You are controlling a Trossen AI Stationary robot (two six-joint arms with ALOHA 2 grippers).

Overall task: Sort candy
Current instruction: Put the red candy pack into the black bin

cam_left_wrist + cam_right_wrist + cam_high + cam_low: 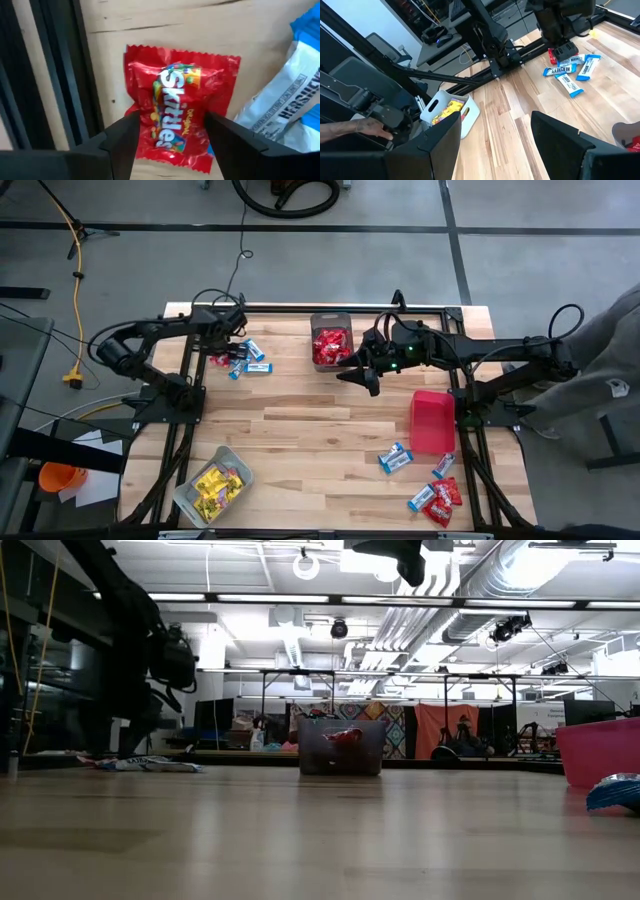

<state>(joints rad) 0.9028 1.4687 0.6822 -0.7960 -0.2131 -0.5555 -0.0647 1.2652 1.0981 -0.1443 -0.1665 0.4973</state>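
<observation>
A red Skittles packet lies flat on the wooden table at its far left, beside blue-and-white candy packets. My left gripper points down over it, open, one finger on each side of the red packet. My right gripper hangs open and holds nothing, above the table next to the dark mesh bin of red candy. More red and blue-and-white candy lies at the near right. My left gripper comes from above, pointing down, its fingertips at the two long edges of the red packet, which lies flat on the table. I cannot tell whether the fingertips touch it.
A red bin lies at the right. A clear grey bin with yellow candy sits at the near left corner. Dark frame rails run close beside the red packet. A person stands past the table's right edge.
</observation>
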